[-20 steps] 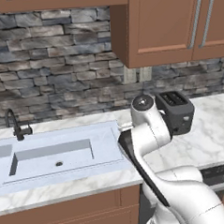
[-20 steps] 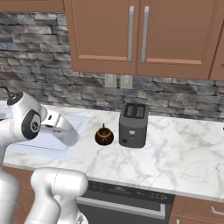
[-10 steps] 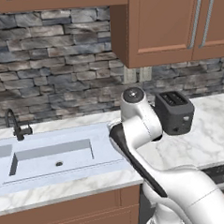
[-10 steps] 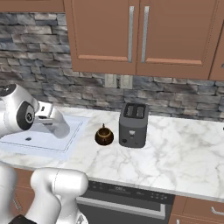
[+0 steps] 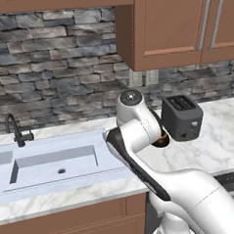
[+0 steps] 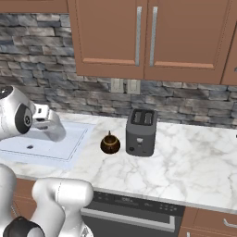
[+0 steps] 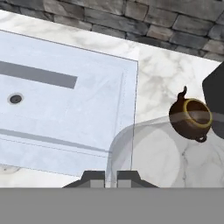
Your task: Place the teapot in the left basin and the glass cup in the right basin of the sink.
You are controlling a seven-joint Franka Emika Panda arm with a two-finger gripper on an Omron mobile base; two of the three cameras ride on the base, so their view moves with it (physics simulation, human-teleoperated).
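Over the last second you swung the arm away from the toaster [image 6: 140,132] and toward the sink [image 7: 127,87]. The tool [image 7: 116,177] stayed pinched narrow on the wall of the glass cup [image 7: 148,153], which rode along with it. The cup hung just ahead of the tool, over the sink's near edge where it meets the tabletop [image 6: 194,157]. It was not yet over the right basin [image 5: 53,167], which lay further on past the tool. I judge the cup's carry was mostly done, with the lowering and release left to do.

The teapot [image 7: 191,118] was left on the tabletop off to the tool's right, just beside the toaster (its turn comes later).

Counted: one cup, one teapot, one toaster, one faucet [image 5: 16,132], and one drain in the basin ahead.
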